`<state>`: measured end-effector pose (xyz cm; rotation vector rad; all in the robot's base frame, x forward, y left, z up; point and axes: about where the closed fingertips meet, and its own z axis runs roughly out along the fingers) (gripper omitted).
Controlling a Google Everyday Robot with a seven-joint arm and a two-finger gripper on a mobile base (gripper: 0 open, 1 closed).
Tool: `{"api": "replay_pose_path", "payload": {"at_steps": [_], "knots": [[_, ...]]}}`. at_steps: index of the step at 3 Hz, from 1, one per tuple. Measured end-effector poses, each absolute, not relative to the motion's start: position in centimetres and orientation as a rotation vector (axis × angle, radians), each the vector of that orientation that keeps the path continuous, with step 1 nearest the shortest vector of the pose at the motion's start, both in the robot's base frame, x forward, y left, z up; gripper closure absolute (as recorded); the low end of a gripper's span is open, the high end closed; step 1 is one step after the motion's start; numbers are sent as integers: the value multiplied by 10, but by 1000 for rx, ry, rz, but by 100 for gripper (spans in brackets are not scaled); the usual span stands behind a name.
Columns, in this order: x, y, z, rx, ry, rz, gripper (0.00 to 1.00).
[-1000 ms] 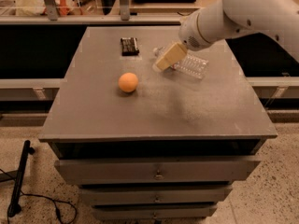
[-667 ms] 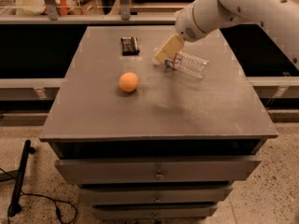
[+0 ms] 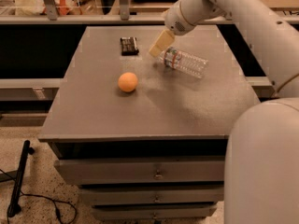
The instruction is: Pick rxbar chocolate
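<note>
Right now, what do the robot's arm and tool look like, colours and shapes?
The arm is off-white, built of smooth, rounded tubular sections, with a bulky rounded shell in the lower right foreground. No markings show. The tool is a pale tan, flat-sided wedge, over the back of the table between the rxbar chocolate and the water bottle.

Count on worktop (image 3: 187,106): 1 rxbar chocolate (image 3: 129,45), 1 orange ball (image 3: 127,82), 1 clear plastic water bottle (image 3: 184,62). 1 end effector (image 3: 160,43), above the far side, between bar and bottle.
</note>
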<state>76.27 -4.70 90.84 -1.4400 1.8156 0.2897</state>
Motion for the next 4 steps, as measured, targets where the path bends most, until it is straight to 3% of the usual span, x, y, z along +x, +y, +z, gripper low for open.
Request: {"api": "replay_pose_path", "payload": {"at_steps": [4], "knots": [[808, -16, 859, -1136, 1940, 165, 0]]}}
